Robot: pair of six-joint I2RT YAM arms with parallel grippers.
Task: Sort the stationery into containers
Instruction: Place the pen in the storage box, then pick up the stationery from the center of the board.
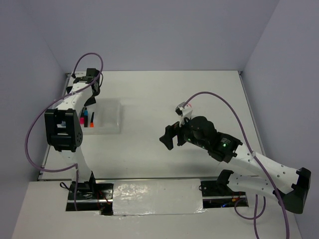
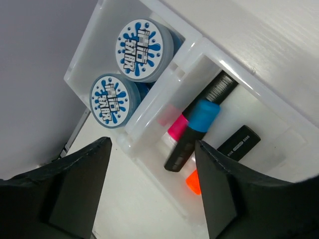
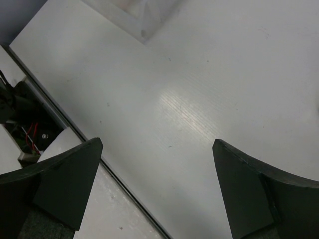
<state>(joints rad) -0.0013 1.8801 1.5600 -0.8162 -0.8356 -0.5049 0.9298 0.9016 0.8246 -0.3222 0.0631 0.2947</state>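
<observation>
Markers (image 2: 199, 124), round tubs (image 2: 142, 47) in adjoining tray (image 2: 189, 50) compartments; left end effector (image 2: 152, 194) spread, empty, above; right end effector (image 3: 157, 189) spread, empty.

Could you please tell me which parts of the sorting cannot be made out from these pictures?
- Round tubs: top view, hidden under the left arm.
- Pink marker: left wrist view, partly covered by the blue marker and blurred by the tray wall.
- Rest of the tray: left wrist view, behind the left gripper and past the frame edge.
- Tray contents: right wrist view, only a corner shows, cut off at the top.
</observation>
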